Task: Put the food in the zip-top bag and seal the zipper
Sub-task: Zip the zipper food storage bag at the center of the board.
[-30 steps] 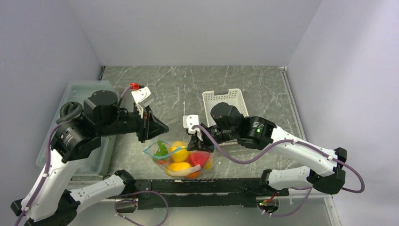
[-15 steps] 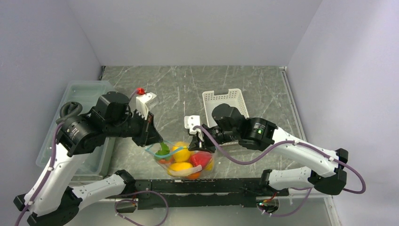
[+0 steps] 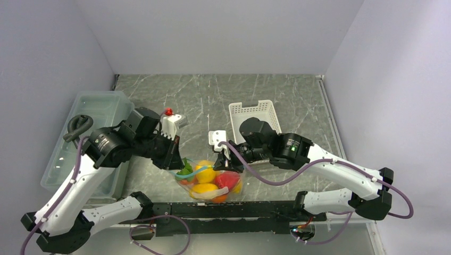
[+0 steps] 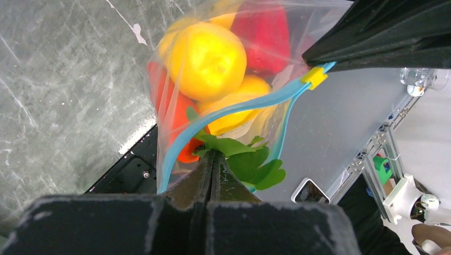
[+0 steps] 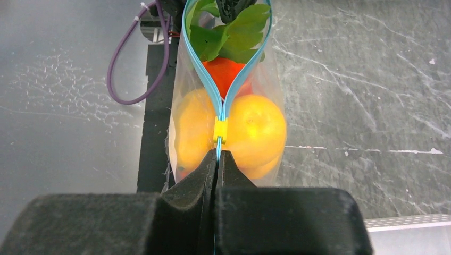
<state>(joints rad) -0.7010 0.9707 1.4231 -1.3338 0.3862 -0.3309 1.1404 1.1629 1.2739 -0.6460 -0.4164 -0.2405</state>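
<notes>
We've got the zip-top bag (image 3: 210,183) held up above the counter (image 3: 213,95) at the near edge, between the two arms and partly over the black base rail (image 3: 255,208). The food is inside: yellow fruits (image 4: 213,61), red pepper (image 4: 263,32), and the carrot (image 4: 173,114) just under the mouth. The green leaf (image 5: 228,34) sticks up through the mouth at the left-arm end.

The zipper (image 5: 203,79) is joined only on the right-arm side. Past the yellow slider (image 5: 219,130) the two strips spread into a loop around the leaf.

The right pincer (image 5: 217,159) is clamped on the joined strip, just behind the slider. The left pincer (image 4: 213,159) has its fingers pressed together, with the tips in the open loop and touching the leaf. We can't tell if it's actually pinching the leaf.

The white basket (image 3: 255,112) sits behind the right arm and the translucent bin (image 3: 88,114) is at far left, both apart from the bag.
</notes>
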